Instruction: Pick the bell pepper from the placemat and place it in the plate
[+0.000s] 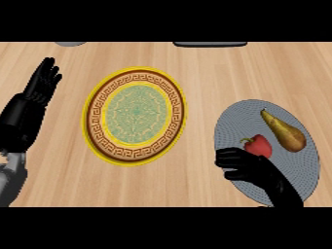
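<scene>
A red bell pepper [259, 145] lies on a round grey placemat [298, 170] at the right, next to a brown-yellow pear [284, 131]. My right hand [242, 164] sits just below and left of the pepper, over the placemat's near part, its fingers pointing left, past the pepper's near side; I cannot see them wrapped round it. An ornate plate [135, 115] with a yellow rim and green centre lies left of the placemat, with nothing on it. My left hand [37, 90] rests open at the far left, fingers up.
The wooden counter [197, 189] extends around plate and placemat. At the far edge a grey object [70, 43] and a dark flat object [209, 44] are cut off by the view.
</scene>
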### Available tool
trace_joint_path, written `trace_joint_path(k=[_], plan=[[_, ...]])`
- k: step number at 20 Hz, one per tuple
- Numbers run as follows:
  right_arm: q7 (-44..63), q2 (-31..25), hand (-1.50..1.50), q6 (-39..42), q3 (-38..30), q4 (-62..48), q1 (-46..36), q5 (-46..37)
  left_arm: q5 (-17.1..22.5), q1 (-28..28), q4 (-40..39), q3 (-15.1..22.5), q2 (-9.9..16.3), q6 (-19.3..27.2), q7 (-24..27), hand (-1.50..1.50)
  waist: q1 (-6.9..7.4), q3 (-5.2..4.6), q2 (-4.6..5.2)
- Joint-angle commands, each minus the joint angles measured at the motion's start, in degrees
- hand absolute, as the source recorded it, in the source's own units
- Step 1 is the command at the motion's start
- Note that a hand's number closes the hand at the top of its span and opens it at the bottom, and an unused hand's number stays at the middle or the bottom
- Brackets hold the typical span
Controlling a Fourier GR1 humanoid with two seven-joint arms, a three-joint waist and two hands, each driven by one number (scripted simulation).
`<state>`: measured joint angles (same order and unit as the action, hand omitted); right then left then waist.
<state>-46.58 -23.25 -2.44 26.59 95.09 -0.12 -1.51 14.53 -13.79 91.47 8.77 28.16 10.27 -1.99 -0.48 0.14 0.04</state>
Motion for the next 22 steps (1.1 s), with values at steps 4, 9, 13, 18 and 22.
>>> trace_joint_path(k=[4, 9, 13, 18, 22], plan=[[1.0, -10.1, -1.50, -0.1, -9.8, 10.0, 5.7, -1.2, 0.2, -0.2, -0.1, -1.8, -0.8, -1.7, -0.9, 0.00, -0.39, -0.17, -0.23], [16.7, -20.8, -1.50, -1.1, -14.2, 14.9, 6.7, -9.3, 1.2, -0.8, 1.5, -2.8, 0.6, -1.8, -3.7, 0.00, -1.31, -0.36, -0.52], [26.6, -28.5, -1.50, 1.4, -15.7, 18.9, 9.4, -16.1, 1.6, 1.0, 1.1, -4.5, 2.2, -3.6, -1.8, 0.00, -1.09, -0.41, -0.51], [40.4, -32.2, -1.50, 8.1, -11.3, 23.3, 9.3, -23.4, -0.3, -1.0, 0.9, -2.5, 0.2, -2.6, -2.9, 0.00, -0.09, -0.29, -0.15], [50.0, -28.4, -1.50, 11.6, -6.9, 27.5, 6.9, -28.5, -0.2, -0.2, 0.4, -4.1, -0.1, -4.8, -0.8, 0.00, 0.55, -0.20, -0.09]])
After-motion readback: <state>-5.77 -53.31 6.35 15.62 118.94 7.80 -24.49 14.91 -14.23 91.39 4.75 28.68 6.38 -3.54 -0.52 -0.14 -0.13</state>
